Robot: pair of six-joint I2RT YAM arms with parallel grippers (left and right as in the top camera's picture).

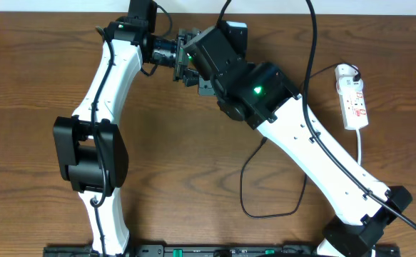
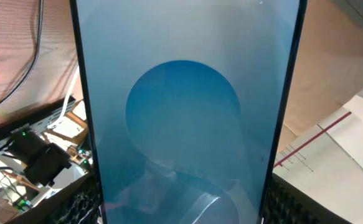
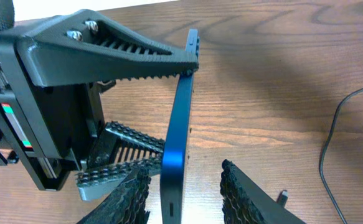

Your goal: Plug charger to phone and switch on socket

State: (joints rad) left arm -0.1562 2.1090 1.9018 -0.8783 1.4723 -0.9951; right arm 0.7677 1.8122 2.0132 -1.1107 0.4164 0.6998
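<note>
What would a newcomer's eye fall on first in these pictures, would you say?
The phone comes first: its blue screen fills the left wrist view, and it is gripped in the left gripper at the top centre of the overhead view. The right gripper has its open fingers on either side of the phone's thin edge, without clamping it. At the right lies the white power strip, and a thin black cable loops loose lower down.

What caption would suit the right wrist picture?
Left gripper holds the phone edge-on over the table; the open right gripper straddles its end.
</note>
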